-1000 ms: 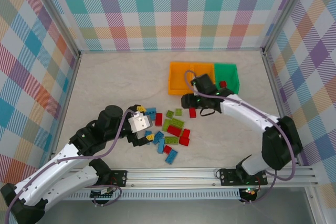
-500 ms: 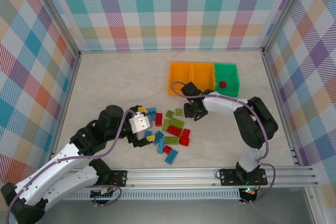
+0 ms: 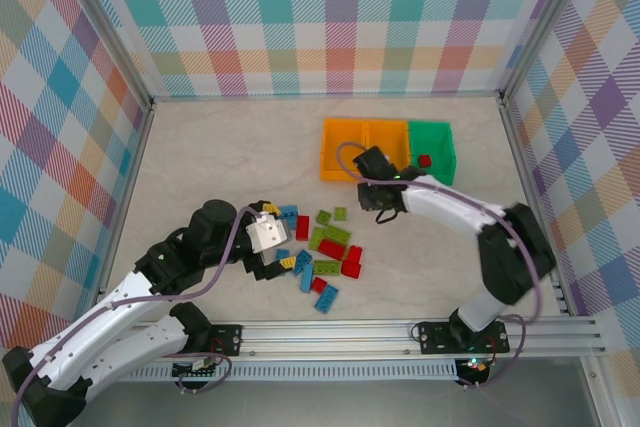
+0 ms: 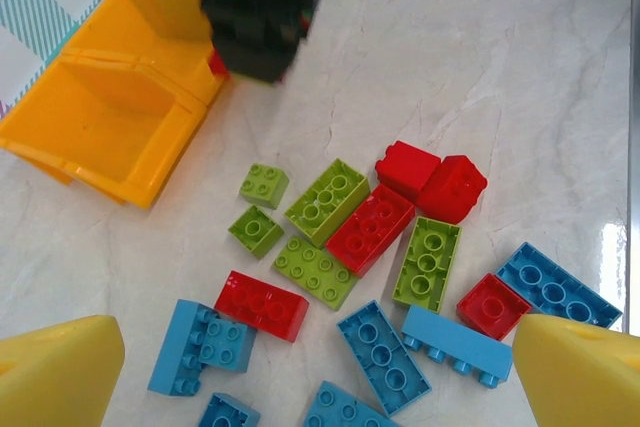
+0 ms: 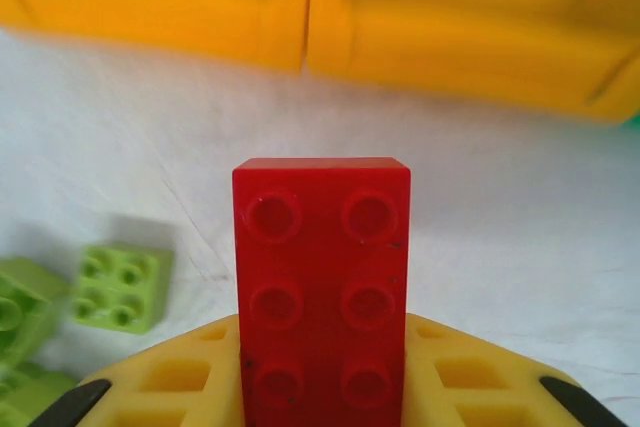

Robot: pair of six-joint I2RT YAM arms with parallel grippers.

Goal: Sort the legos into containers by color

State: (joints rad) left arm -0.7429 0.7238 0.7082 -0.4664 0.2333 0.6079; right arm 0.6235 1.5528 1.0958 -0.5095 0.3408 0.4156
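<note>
Two orange open-topped plastic bins (image 3: 340, 152) and one green plastic bin (image 3: 445, 147) sit in row at far side of pale marbled tabletop (image 3: 220, 147). Small red brick (image 3: 424, 160) lies inside green bin. Right gripper (image 3: 384, 199) just in front of orange bins, jaws clamped on red studded plastic brick (image 5: 321, 287). Left gripper (image 3: 277, 237) spread wide, empty, over loose pile of blue, lime-green and red bricks (image 4: 366, 230). Pile lies on tabletop, near side of bins.

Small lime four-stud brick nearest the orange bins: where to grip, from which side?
From straight above, pinching two opposite side walls of the lime four-stud brick. It lies flat, studs up, touching no neighbour, so both walls look reachable.
</note>
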